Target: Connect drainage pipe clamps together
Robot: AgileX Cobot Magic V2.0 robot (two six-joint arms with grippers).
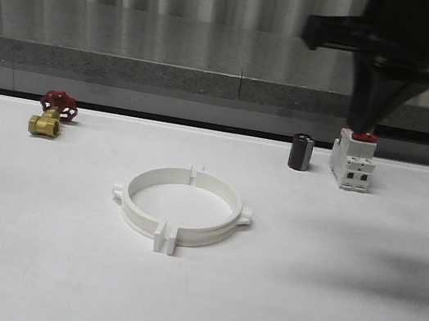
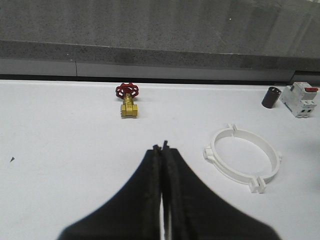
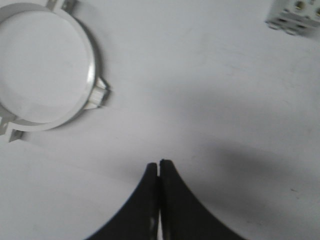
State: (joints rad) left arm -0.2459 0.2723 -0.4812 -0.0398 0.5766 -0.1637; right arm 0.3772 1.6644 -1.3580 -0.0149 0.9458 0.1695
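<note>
The two white drainage pipe clamps lie flat mid-table, placed together as one ring. The left half (image 1: 132, 211) and right half (image 1: 221, 227) meet flange to flange at the front and the back, with a thin seam showing at each joint. In the left wrist view the ring (image 2: 225, 168) lies apart from my left gripper (image 2: 162, 146), which is shut on nothing above bare table. My right gripper (image 3: 159, 163) is also shut and holds nothing, and the ring (image 3: 93, 75) lies well clear of it. In the front view the right gripper (image 1: 365, 123) is above the table at the back right.
A brass valve with a red handwheel (image 1: 52, 115) sits at the back left. A dark cylinder (image 1: 301, 152) and a white breaker with a red switch (image 1: 352, 161) stand at the back right, under the right arm. A grey ledge (image 1: 130, 71) runs along the table's far edge.
</note>
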